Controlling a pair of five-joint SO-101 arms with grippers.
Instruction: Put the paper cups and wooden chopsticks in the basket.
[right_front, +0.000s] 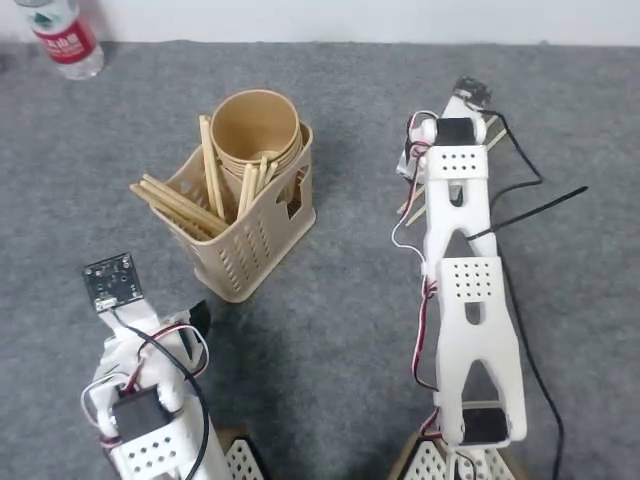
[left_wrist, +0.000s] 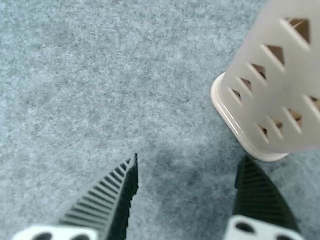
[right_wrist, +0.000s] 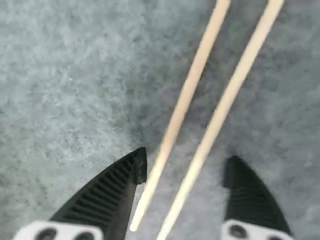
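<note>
I see right end effector open, straddling two wooden chopsticks on counter; left end effector open beside basket.

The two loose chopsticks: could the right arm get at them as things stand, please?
Probably yes: the right gripper hangs open over the chopsticks, both lying uncovered between its jaws.

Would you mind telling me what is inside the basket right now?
Stacked paper cups and several wooden chopsticks sit in the basket; its floor and the cups' lower parts are hidden.
</note>
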